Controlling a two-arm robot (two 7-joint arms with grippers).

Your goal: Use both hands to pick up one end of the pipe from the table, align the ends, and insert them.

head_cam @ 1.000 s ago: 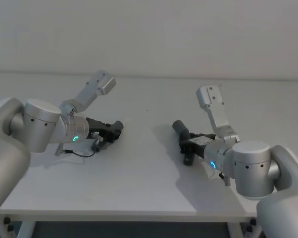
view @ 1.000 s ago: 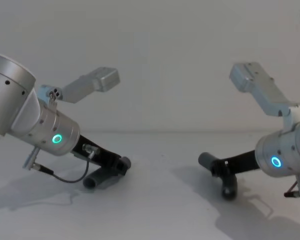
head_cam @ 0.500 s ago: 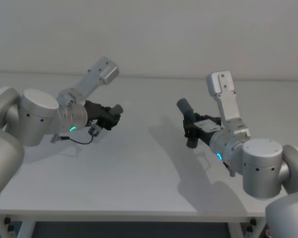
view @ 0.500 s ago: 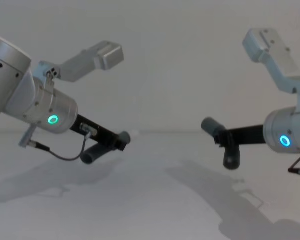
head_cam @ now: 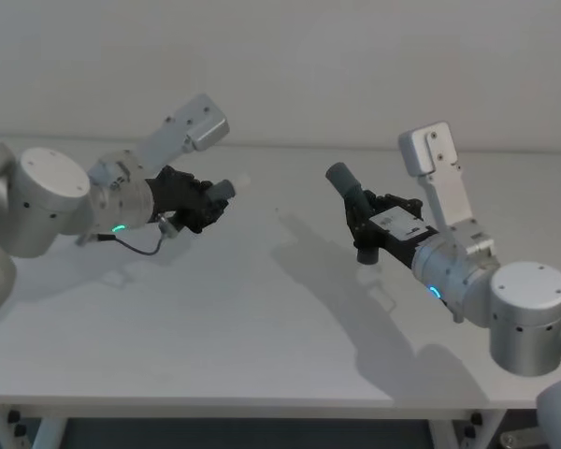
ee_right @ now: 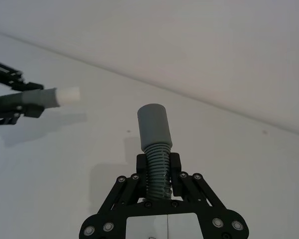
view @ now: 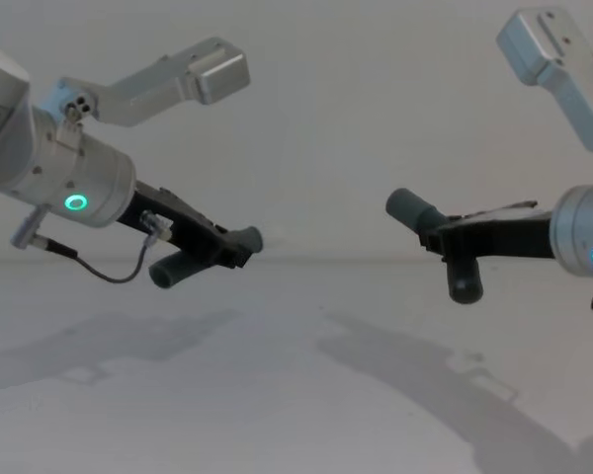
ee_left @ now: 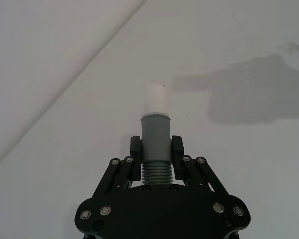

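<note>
Grey left pipe (head_cam: 220, 190), right pipe (head_cam: 344, 181) (aloft) seemingly aim inward.

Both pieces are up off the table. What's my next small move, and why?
Probably turn the right pincer so the grey collar of its pipe piece faces the white tip held by the left pincer. Each pincer is shut on its piece above the table, but the ends are far apart and not yet in line.

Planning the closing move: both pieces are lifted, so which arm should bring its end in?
Probably left. The left gripper, shut on the left pipe piece, aims its narrow white tip across the gap; the right gripper holds the right pipe piece with its wide collar tilted upward, likely needing re-aiming.
</note>
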